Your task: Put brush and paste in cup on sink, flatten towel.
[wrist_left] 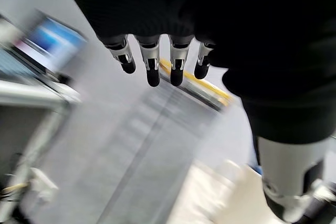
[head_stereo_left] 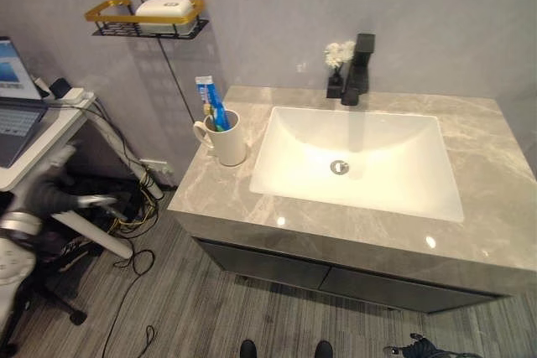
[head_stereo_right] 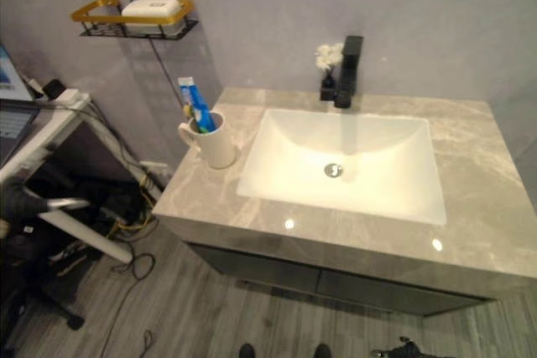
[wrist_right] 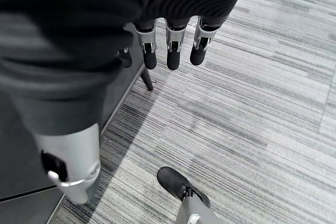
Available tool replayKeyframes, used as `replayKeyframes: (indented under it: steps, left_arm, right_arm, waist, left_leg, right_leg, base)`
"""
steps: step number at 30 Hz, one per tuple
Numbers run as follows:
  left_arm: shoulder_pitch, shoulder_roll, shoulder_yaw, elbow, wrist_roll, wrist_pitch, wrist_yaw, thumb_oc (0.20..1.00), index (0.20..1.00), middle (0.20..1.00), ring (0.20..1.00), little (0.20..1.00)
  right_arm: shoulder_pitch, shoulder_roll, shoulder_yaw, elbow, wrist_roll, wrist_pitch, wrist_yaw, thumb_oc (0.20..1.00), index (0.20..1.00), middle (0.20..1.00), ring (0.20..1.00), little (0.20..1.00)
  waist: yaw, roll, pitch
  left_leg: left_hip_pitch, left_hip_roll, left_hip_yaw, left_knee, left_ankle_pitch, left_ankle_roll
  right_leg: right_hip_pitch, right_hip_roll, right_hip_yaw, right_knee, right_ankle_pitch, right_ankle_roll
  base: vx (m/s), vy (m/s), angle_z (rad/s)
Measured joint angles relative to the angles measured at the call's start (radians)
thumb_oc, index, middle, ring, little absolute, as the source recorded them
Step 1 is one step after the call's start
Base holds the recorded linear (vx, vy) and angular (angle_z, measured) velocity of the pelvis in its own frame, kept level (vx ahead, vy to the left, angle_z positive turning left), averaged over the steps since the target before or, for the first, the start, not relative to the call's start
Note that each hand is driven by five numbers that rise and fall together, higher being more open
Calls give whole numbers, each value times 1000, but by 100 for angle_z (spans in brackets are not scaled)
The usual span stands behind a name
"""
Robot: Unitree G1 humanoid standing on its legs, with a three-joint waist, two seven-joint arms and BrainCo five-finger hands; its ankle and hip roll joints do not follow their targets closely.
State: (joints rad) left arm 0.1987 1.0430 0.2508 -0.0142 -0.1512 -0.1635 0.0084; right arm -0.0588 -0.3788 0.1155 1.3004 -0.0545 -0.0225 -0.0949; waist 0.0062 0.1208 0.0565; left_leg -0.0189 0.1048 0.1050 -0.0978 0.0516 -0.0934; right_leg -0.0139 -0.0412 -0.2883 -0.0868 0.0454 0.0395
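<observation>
Brush [head_stereo_left: 209, 112] and paste [head_stereo_left: 216, 103] stand in cup [head_stereo_left: 226, 137] beside sink [head_stereo_left: 357, 161].
Left hand [wrist_left: 152, 59] moves fast by the desk and right hand [wrist_right: 170, 43] hangs relaxed, both empty; towel unseen, so flattening risks being skipped.

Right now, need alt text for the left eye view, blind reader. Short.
A white cup holding a blue toothpaste tube and a toothbrush stands on the grey marble counter, left of a white rectangular sink with a black faucet. A wall shelf with a white soap bar hangs to the right of a desk with a laptop.
</observation>
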Motion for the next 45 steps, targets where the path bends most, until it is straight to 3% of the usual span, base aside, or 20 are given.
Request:
replayKeyframes:
  steps: [4,8,9,10,16,25,26,27,28,29,30,31,32,36,41,45]
  left_arm:
    - [0,2,73,-17,-83,-7,-20,1000,1000,1000,1000,1000]
    - [3,2,135,-35,-148,-9,-26,1000,1000,1000,1000,1000]
    - [1,2,144,-54,-165,-11,-26,890,890,890,890,890]
    - [0,2,145,-63,-168,-14,-26,200,200,200,200,200]
    - [-2,-7,125,-117,-245,-16,-33,200,200,200,200,200]
    - [13,3,125,-262,-305,-39,-72,200,200,200,200,200]
    - [15,-17,94,-232,-297,-61,-71,200,200,200,200,200]
    - [-37,-112,43,-87,-287,-128,-58,200,200,200,200,200]
    - [-254,-284,-58,245,-220,-125,-29,200,200,200,200,200]
    - [-342,-359,-118,459,-220,-48,23,200,200,200,200,200]
    - [-326,-347,-239,526,-167,31,25,200,200,200,200,200]
    - [-315,-354,-349,504,-92,42,8,200,200,200,200,200]
    - [-328,-394,-370,481,-41,7,25,200,200,200,200,200]
    - [-348,-396,-377,456,17,-5,27,200,200,200,200,200]
    - [-380,-418,-387,469,49,-4,57,200,200,200,200,200]
    - [-378,-420,-392,469,55,-5,62,200,200,200,200,200]
  right_arm:
    - [22,-2,-3,-17,-5,1,-8,1000,1000,1000,1000,1000]
    - [31,-12,2,-19,-40,1,-4,1000,1000,1000,1000,1000]
    - [33,-17,1,-13,-40,1,-5,1000,1000,1000,1000,1000]
    - [31,-20,1,-2,-40,2,-5,1000,1000,1000,1000,1000]
    - [8,-16,5,23,-64,9,-3,1000,1000,1000,1000,1000]
    - [-9,-14,46,17,-79,5,9,1000,1000,1000,1000,1000]
    - [-13,-9,61,14,-79,7,10,1000,1000,1000,1000,1000]
    - [-32,-10,104,15,-81,19,9,1000,1000,1000,1000,1000]
    - [-26,-27,133,26,-87,18,4,1000,1000,1000,1000,1000]
    - [-38,-22,133,23,-101,16,11,1000,1000,1000,1000,1000]
    - [-54,-8,133,-5,-108,6,5,1000,1000,1000,1000,1000]
    - [-81,6,132,-22,-109,-8,-13,1000,1000,1000,1000,1000]
    - [-99,27,132,-18,-109,-3,-17,1000,1000,1000,1000,1000]
    - [-83,23,145,1,-116,-1,-36,1000,1000,1000,1000,1000]
    - [-89,20,155,1,-116,-1,-39,1000,1000,1000,1000,1000]
    - [-84,19,155,1,-116,-2,-55,1000,1000,1000,1000,1000]
  waist:
    - [-3,61,18]
    - [4,82,11]
    - [6,81,11]
    - [8,77,12]
    - [9,44,20]
    - [11,56,12]
    - [5,42,19]
    - [-5,56,9]
    - [6,82,-3]
    - [4,84,-17]
    - [-15,70,-23]
    - [-19,45,-5]
    - [-17,4,20]
    - [-11,-19,27]
    - [-9,47,72]
    - [0,53,75]
  left_leg:
    - [-1,0,10,1,3,5]
    - [2,2,16,5,3,5]
    - [5,2,16,5,3,5]
    - [6,2,16,5,3,5]
    - [20,1,13,5,3,5]
    - [20,7,9,5,6,2]
    - [17,7,8,5,6,0]
    - [20,7,10,6,7,-1]
    - [36,5,12,11,7,-2]
    - [34,7,12,5,6,-2]
    - [22,12,16,7,-2,-11]
    - [-10,17,13,14,-1,-11]
    - [-19,25,12,7,26,-17]
    - [-17,31,-6,7,30,-21]
    - [-44,33,-10,8,31,-20]
    - [-38,37,-3,10,31,-20]
  right_leg:
    - [-7,0,7,-2,7,3]
    - [-9,2,13,-1,7,1]
    - [-9,2,13,-1,7,1]
    - [-8,2,12,-1,7,1]
    - [10,2,10,-3,2,6]
    - [16,8,5,-1,6,-1]
    - [13,10,4,0,5,2]
    - [12,9,7,-1,5,7]
    - [29,5,7,-1,1,7]
    - [28,7,5,-2,-2,-2]
    - [5,13,12,2,-4,-6]
    - [-13,19,13,7,1,-7]
    - [-28,27,12,10,13,-18]
    - [-19,34,-1,-3,5,-24]
    - [-36,36,-3,-9,9,-22]
    - [-39,39,2,-9,8,-23]
  base:
    - [1,36,-6]
    - [18,11,-5]
    - [0,0,0]
    - [0,0,0]
    - [0,0,0]
    - [-9,-24,1]
    - [-44,-37,0]
    - [-28,-28,4]
    - [-29,-25,5]
    - [-43,-42,-4]
    - [-46,-37,-12]
    - [-43,-41,-13]
    - [-57,-38,9]
    - [-62,-20,11]
    - [-33,-7,3]
    - [12,7,-2]
